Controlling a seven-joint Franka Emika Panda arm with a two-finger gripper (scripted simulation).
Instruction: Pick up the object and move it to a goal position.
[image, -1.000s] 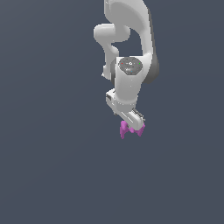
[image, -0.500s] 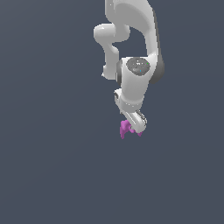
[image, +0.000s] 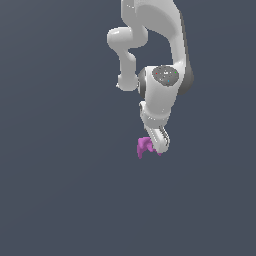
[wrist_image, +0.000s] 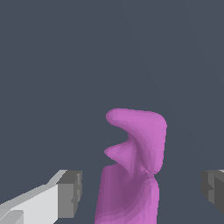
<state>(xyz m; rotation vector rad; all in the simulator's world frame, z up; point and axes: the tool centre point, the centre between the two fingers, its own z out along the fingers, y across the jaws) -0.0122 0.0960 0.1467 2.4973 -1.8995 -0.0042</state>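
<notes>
Gripper (image: 159, 148) of mine, wide open and holding nothing; in the wrist view my grey pads (wrist_image: 71, 193) stand clear of the object (wrist_image: 131, 168) on both sides. The magenta, lobed object sits between my fingers, untouched by them.

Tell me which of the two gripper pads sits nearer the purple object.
The pad on the white finger: its gap to the purple object is narrower than the other pad's.

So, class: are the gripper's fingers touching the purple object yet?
Apart. The wrist view shows bare background between each of the fingers and the purple object.
</notes>
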